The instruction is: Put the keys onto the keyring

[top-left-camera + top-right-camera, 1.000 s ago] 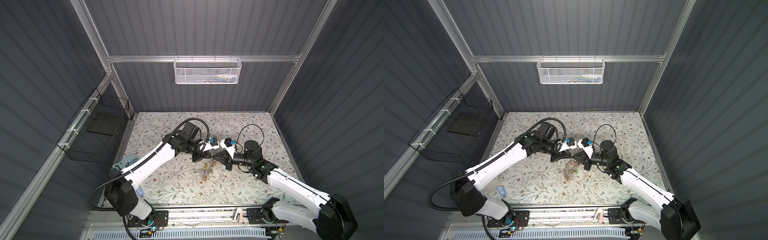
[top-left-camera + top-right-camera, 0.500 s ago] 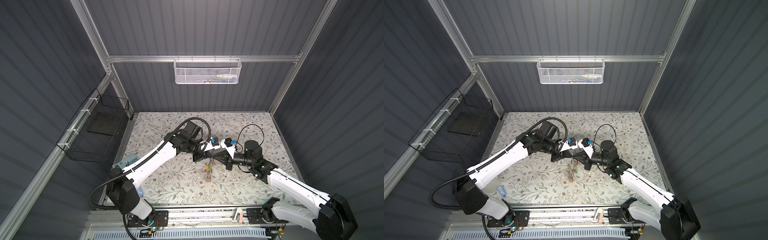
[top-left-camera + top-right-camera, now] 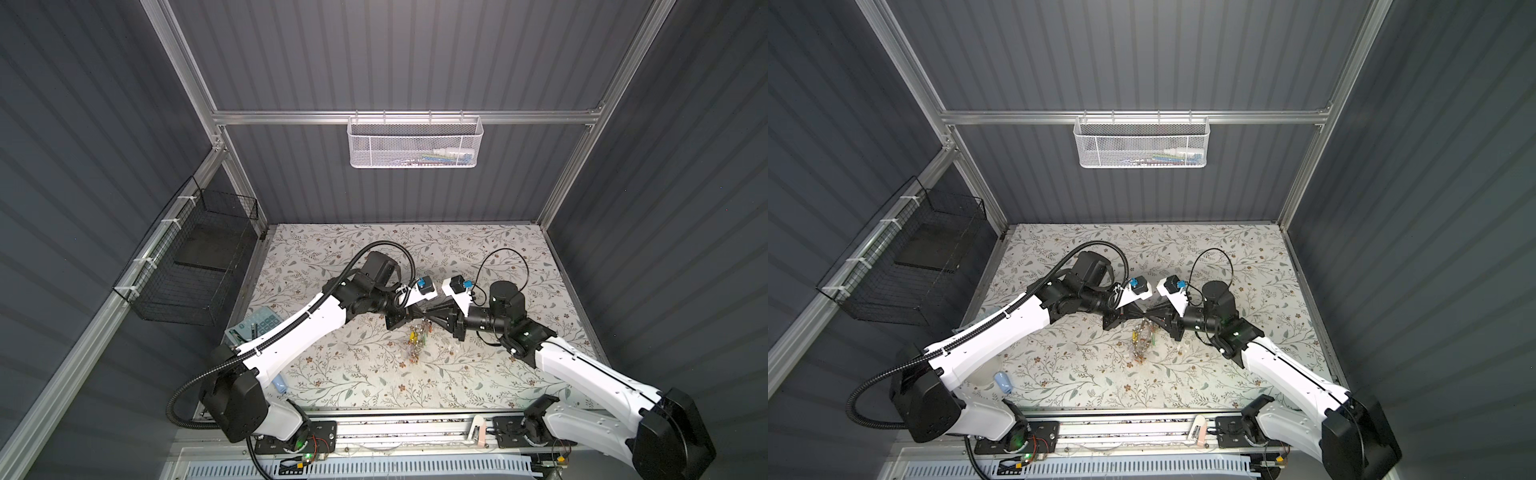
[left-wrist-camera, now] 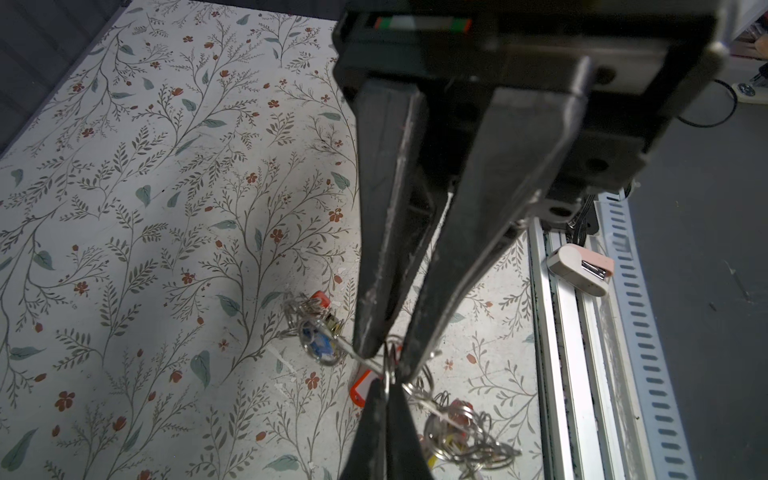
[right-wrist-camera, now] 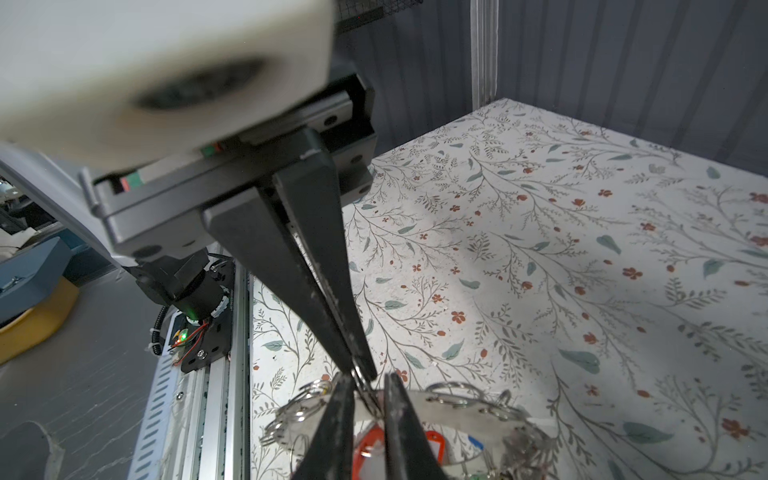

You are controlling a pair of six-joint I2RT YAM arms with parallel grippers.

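gleaming flat metal keyring [image 5: 457, 409] dangling looped wire rings.

White arms [image 3: 307, 332] with black joints, corrugated black cable, tapered black claws.

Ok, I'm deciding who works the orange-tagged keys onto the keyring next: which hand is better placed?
Probably right. The left hand is clamped on the rim of the keyring and should just steady it; the right hand has its tips at that rim, close to the orange-tagged keys.
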